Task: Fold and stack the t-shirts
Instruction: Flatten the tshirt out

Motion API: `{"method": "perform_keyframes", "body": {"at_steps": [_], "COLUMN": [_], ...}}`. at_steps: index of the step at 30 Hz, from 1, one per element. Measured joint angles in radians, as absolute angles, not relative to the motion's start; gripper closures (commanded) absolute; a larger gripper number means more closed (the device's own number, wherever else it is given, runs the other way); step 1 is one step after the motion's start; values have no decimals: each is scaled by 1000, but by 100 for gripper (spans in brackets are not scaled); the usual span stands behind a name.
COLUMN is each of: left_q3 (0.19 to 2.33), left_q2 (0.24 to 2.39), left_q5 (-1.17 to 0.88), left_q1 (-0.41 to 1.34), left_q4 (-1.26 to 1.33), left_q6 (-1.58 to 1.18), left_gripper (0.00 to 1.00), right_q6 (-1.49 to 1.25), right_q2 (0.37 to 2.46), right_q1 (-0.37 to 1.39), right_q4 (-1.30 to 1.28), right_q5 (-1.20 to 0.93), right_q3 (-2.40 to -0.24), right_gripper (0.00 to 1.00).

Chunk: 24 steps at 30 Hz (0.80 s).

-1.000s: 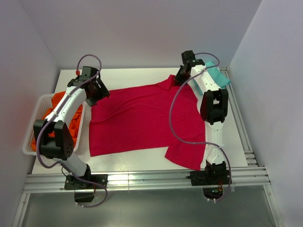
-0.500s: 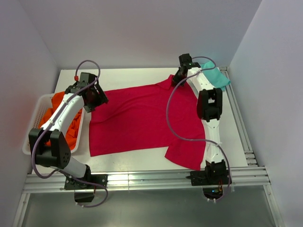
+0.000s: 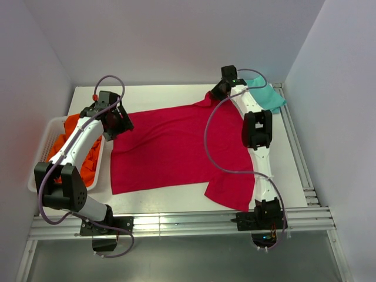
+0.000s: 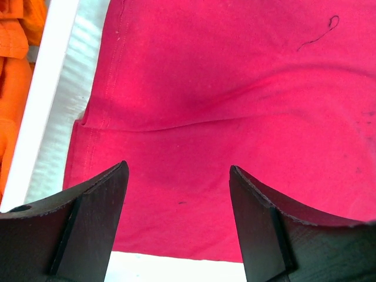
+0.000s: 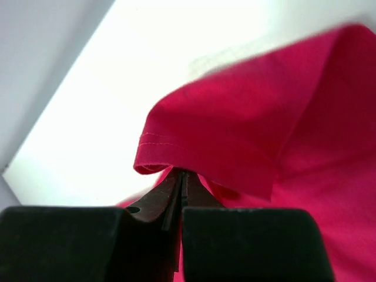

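Observation:
The crimson-red t-shirt (image 3: 176, 144) lies spread flat across the middle of the table. My right gripper (image 3: 214, 94) is shut on its far right corner, and the hemmed edge (image 5: 194, 138) drapes over the closed fingertips, lifted slightly. My left gripper (image 3: 122, 124) is open and empty, hovering over the shirt's far left corner (image 4: 176, 176), with the jaws wide apart on either side of flat cloth. A teal-green t-shirt (image 3: 270, 97) lies folded at the far right corner. Orange garments (image 3: 88, 154) fill the basket on the left.
The white slatted basket (image 3: 38, 170) stands at the table's left edge; its rim shows in the left wrist view (image 4: 41, 100). The shirt's near right sleeve (image 3: 229, 191) reaches toward the front rail (image 3: 176, 222). White walls enclose the table on three sides.
My right gripper moved a little toward the back left with the red corner pinched. My left gripper shifted slightly over the shirt's left corner, staying open.

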<state>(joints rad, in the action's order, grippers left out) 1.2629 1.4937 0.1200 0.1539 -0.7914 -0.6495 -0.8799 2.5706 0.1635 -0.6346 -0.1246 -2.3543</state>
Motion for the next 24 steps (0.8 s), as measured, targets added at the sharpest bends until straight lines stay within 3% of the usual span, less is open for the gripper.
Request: {"method": "perform_keyframes", "body": {"at_steps": [2,5,6,7,8,9,10,17,20,23,24], "left_q3": [1263,1263,1263,1263,1263,1263,1263,1282,1301,1302,1302], "left_q2": [1494,1494,1494,1494,1494,1494,1494,1474,1451,1411,1396], "left_q5": [121,121,121,121,121,121,121,146,170,183,184], "left_q1": [154,154,154,154,154,154,154,154,154,154,154], "left_q4": [-795,-801,-804,-808,-813,-818,-822,-875,-879,-873,-869], "left_q6": [-642,-635,-632,-630,-628,-627,-624,-604,-604,-611,-616], "left_gripper": [24,24,24,24,24,25,24,25,25,25,25], "right_q6": [-902,-936,-947,-953,-963,-973,-981,-960,-901,-814,-789], "right_q2": [2584,2599,2602,2606,2614,2626,2636,2635,2548,2353,2285], "right_q1": [163,164,164,164,164,164,164,163,160,157,156], "right_q4": [-596,-516,-480,-453,-421,-373,-325,-38,7,-15,-33], "right_q5": [-125,-133,-137,-141,-141,-139,-131,-25,4,43,52], "right_q3": [-2356,-2355,-2357,-2359,-2375,-2399,-2414,-2480,-2388,-2175,-2112], "right_gripper": [99,81,65,56,38,8,0,0,0,11,35]}}
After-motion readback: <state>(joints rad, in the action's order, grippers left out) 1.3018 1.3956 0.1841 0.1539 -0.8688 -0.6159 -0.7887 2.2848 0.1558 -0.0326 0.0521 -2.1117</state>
